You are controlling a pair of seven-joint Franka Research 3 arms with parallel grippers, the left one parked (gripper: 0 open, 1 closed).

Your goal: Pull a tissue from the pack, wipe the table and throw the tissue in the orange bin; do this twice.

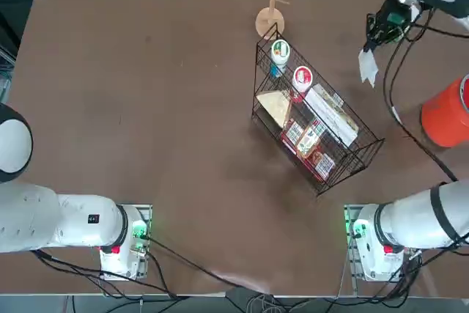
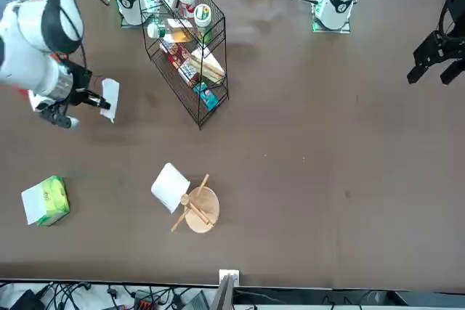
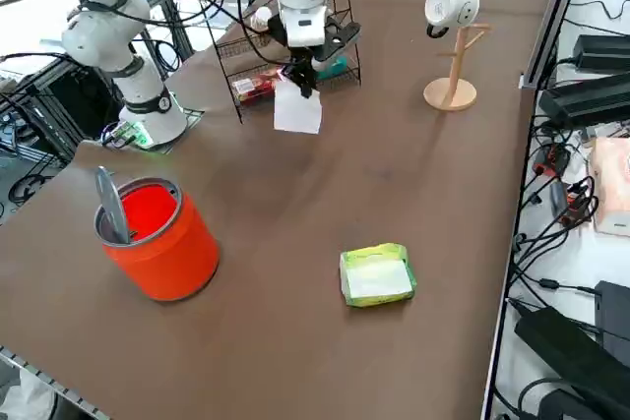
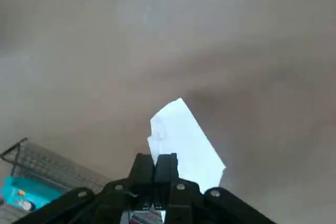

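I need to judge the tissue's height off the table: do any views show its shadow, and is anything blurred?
Right wrist view: the pincer is shut on the tissue; a soft dark patch, likely its shadow, lies beyond it on the table, which looks out of focus. Right side view: a faint shadow lies below the hanging tissue. Top view: no clear shadow.

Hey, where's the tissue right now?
The tissue hangs pinched in the right gripper above the table, just in front of the wire basket. In the right side view, the orange bin and the pack sit nearer the camera.
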